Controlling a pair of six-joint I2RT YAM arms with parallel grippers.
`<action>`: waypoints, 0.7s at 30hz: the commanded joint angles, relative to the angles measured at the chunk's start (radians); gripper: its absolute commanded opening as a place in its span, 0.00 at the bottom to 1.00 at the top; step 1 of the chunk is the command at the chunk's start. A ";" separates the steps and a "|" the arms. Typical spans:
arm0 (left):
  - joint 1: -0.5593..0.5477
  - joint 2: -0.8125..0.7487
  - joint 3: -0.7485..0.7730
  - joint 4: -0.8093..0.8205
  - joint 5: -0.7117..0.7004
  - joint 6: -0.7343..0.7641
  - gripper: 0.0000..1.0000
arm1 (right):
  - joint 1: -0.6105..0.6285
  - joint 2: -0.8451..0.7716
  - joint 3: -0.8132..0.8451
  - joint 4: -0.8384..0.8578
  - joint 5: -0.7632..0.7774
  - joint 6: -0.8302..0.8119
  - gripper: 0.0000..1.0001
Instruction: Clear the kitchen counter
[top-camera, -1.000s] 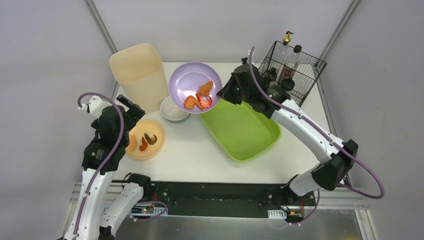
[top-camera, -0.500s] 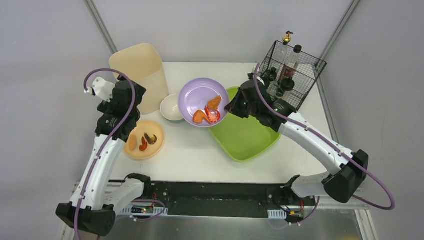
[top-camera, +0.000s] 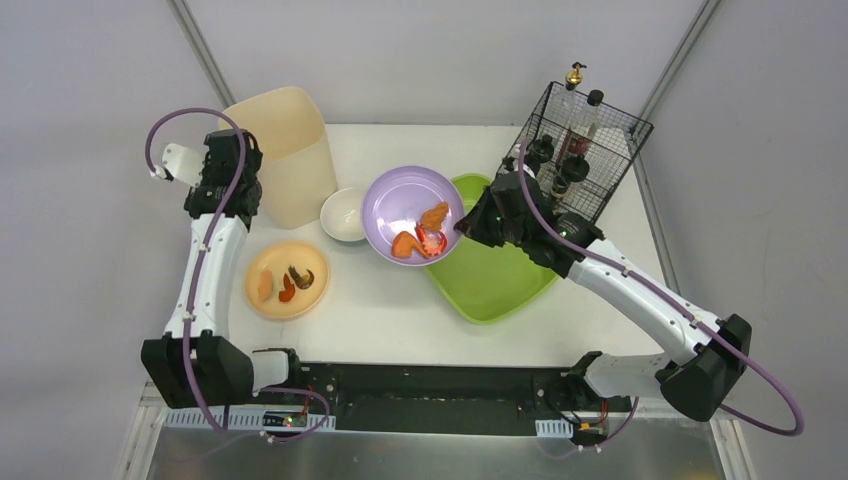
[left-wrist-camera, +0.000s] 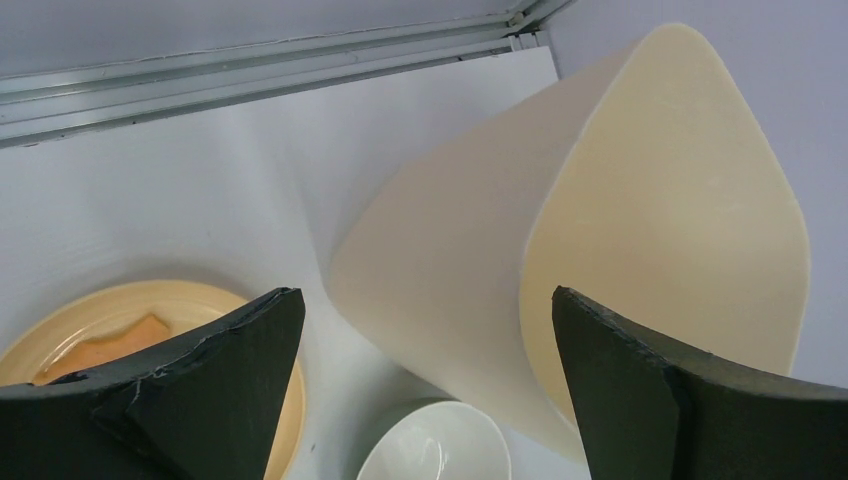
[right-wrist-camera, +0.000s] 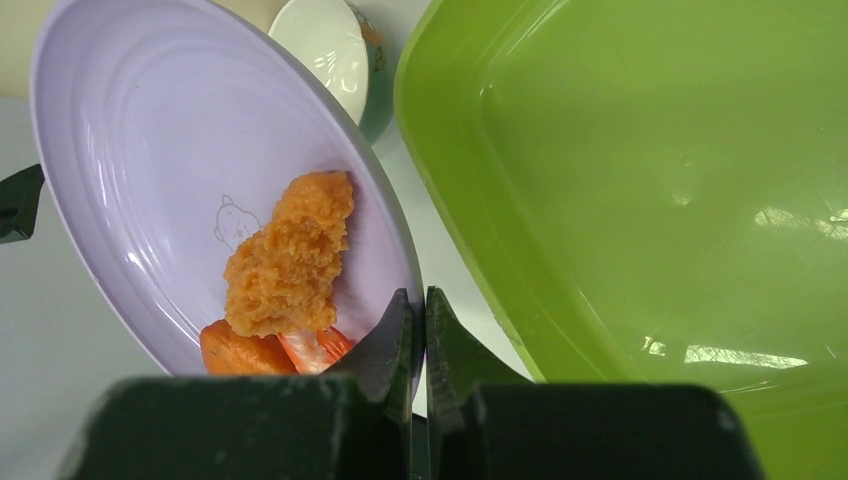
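1. Locate the kitchen counter (top-camera: 390, 310): white, flat and smooth, lying under and all round the green tray (top-camera: 495, 275). Treat as fixed and stiff, with no hold to be taken on it. Expect light dishes to slide when pushed.
2. Find the orange plate (top-camera: 300, 302) well left of the green tray, toward the near edge, with loose food scraps on top. Judge as light, stiff and shallow. Take hold at the rim and keep level.
3. Find the purple plate (top-camera: 400, 195) at the left rim of the green tray, tilted and overlapping that rim from above. Note the breaded piece (right-wrist-camera: 290, 260) and orange pieces lodged at the low side. Judge as light, rigid and slick inside. Expect food to slide with more tilt.
4. Check the right gripper (right-wrist-camera: 420, 330): clamped tight on the purple plate's rim, on the side nearest the green tray. Guard against swing about this thin one-edge pinch.
5. Find the white bowl (top-camera: 345, 212) left of the green tray, just past the purple plate. Treat as possibly ceramic and breakable. Pinch over the wall.
6. Find the cream bin (top-camera: 285, 150) far left of the green tray. Judge as tall, thin-walled and easily tipped. Grip one wall at the rim.
7. Check the left gripper (left-wrist-camera: 425, 300): jaws spread wide, holding nothing, aimed at the cream bin.
8. Note the wire basket (top-camera: 590, 150) just beyond the green tray's far right corner, with bottles inside.
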 joint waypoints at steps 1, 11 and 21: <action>0.065 0.057 0.066 0.031 0.128 -0.054 1.00 | 0.007 -0.046 -0.004 0.090 -0.021 0.003 0.00; 0.124 0.135 0.074 0.073 0.280 -0.033 0.79 | 0.007 -0.048 -0.056 0.129 -0.044 0.011 0.00; 0.135 0.116 0.076 0.077 0.315 0.012 0.29 | 0.010 -0.074 -0.091 0.149 -0.051 0.028 0.00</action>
